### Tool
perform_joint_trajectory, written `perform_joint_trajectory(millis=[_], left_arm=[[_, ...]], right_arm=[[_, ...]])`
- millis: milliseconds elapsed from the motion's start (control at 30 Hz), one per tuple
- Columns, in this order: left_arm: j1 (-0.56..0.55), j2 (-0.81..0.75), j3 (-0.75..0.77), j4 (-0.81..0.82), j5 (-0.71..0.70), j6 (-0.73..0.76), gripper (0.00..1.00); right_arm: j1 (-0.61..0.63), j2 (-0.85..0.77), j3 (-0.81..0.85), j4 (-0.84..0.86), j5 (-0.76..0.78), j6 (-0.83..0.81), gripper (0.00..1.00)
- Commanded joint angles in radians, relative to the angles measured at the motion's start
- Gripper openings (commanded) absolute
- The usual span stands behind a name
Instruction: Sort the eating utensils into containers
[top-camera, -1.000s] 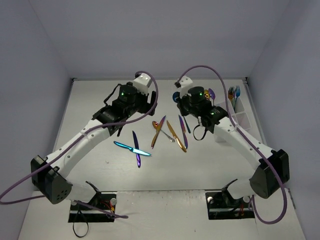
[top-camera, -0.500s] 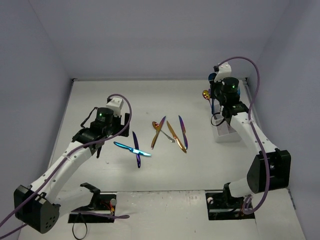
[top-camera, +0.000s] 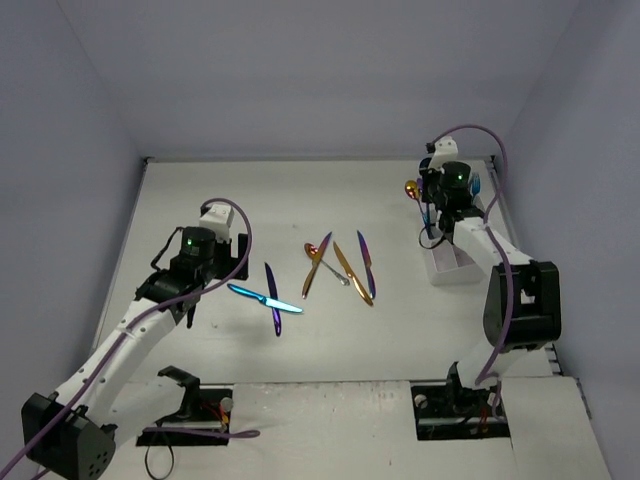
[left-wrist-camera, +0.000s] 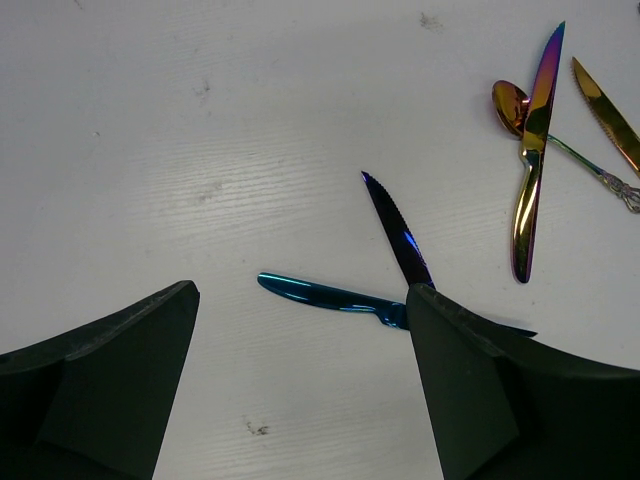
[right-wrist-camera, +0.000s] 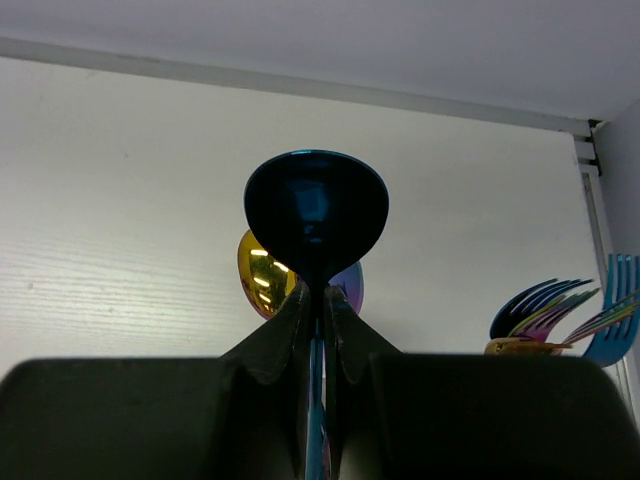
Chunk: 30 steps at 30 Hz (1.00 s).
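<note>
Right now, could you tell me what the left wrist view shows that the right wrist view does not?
Only the left wrist view shows a blue knife and a purple knife lying ahead of the open left end effector. Only the right wrist view shows the right end effector shut on a blue spoon, with upright forks nearby. Both show the white table.

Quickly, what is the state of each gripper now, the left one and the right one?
Left gripper: open, holding nothing.
Right gripper: closed on a dark blue shiny metal spoon.
</note>
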<state>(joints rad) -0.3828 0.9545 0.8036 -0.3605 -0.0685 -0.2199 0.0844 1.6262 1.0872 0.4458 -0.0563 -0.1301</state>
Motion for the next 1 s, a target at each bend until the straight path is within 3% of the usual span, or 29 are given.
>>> perform_joint_trajectory(millis=[0, 400, 633, 967], left_arm=[[0.006, 0.000, 0.006, 0.085, -0.007, 0.010, 0.83], [0.019, 0.020, 0.009, 0.097, 0.017, 0.010, 0.83], [0.019, 0.015, 0.009, 0.095, 0.025, 0.010, 0.83], [0.019, 0.019, 0.012, 0.094, 0.048, 0.007, 0.83]], right_arm=[[-0.007, 0.008, -0.026, 0.137, 0.014, -0.006, 0.00], [-0.012, -0.009, -0.129, 0.175, 0.053, 0.033, 0.00], [-0.014, -0.003, -0.161, 0.175, 0.118, 0.075, 0.07], [-0.015, -0.080, -0.167, 0.147, 0.121, 0.118, 0.26]])
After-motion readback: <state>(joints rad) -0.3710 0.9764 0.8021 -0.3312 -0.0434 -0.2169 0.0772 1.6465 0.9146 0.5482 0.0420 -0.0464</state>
